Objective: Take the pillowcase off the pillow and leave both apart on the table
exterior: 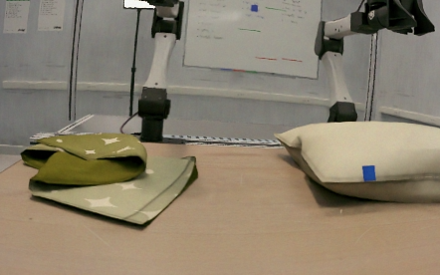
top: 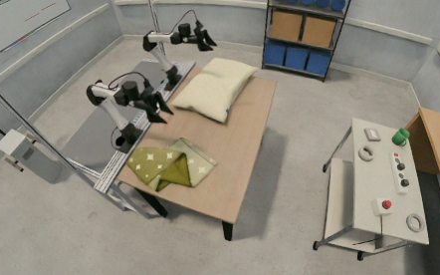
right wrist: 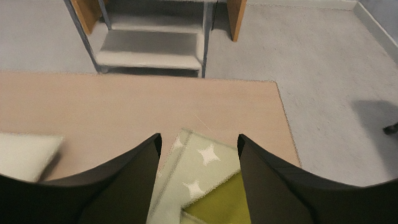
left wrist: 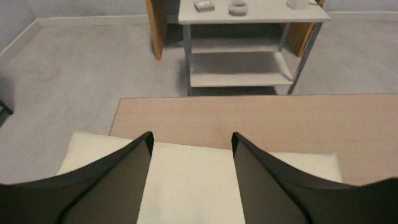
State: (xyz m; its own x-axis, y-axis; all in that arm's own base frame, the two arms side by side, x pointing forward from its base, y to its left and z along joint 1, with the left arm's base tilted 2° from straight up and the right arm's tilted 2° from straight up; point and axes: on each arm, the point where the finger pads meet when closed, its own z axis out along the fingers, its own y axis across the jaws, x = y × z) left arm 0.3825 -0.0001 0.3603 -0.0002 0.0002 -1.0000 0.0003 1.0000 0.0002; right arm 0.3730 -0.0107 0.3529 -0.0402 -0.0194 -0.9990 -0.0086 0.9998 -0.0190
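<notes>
The bare cream pillow (top: 217, 90) (exterior: 399, 149) (left wrist: 192, 185) (right wrist: 25, 152) lies flat on the table (top: 235, 174) (exterior: 245, 229), a blue tag on its side. The green pillowcase with white stars (top: 147, 160) (exterior: 91, 176) (right wrist: 206, 172) lies folded over itself near the table's other end. Bare table top shows between the two. My left gripper (top: 208, 48) (left wrist: 192, 134) is open and empty, raised above the pillow's side of the table. My right gripper (top: 169, 118) (right wrist: 199, 136) is open and empty, raised above the pillowcase's side. Neither touches the cloth or the pillow.
The arms stand on a metal rail along one long side of the table. A white trolley (top: 344, 199) (left wrist: 250, 14) stands on the floor beyond the opposite side. A shelf rack (top: 302, 27) with boxes stands against the wall.
</notes>
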